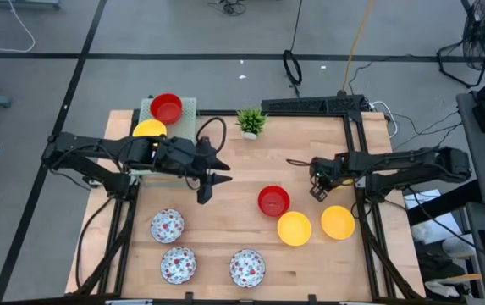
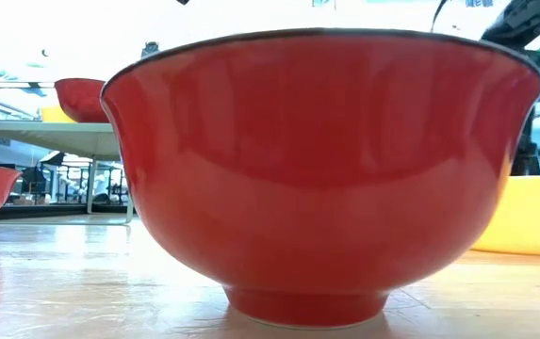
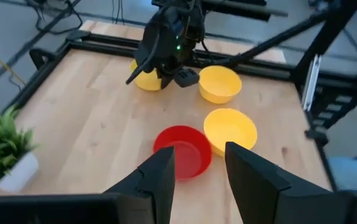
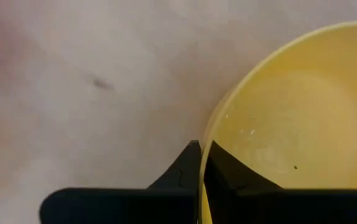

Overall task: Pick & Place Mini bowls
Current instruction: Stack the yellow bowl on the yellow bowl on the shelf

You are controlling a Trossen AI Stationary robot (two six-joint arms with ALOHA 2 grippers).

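Note:
My right gripper (image 4: 202, 149) is shut on a yellow mini bowl (image 4: 290, 112) at the table's right, also visible under that gripper (image 3: 166, 71) as a yellow bowl (image 3: 142, 81). Two more yellow bowls (image 1: 294, 229) (image 1: 337, 222) and a red bowl (image 1: 273, 201) stand on their bases beside it. Three white floral bowls (image 1: 167, 224) (image 1: 178, 264) (image 1: 246, 267) sit near the front edge. A red bowl (image 1: 166, 108) and a yellow bowl (image 1: 149, 130) are on the green tray (image 1: 187, 108). My left gripper (image 1: 204, 193) hangs open above the table's left middle, holding nothing. My right gripper pinches the yellow bowl's rim (image 4: 210, 134) with one finger (image 4: 228, 171) inside the bowl and the other finger (image 4: 181, 168) outside. The fingers come steeply from above. The bowl stays upright, low over or on the wood; I cannot tell which.
A small potted green plant (image 1: 250, 121) stands at the far edge. Black frame rails (image 1: 356, 152) run along the table's right side and far right corner. Bare wood lies between the two arms in the table's middle.

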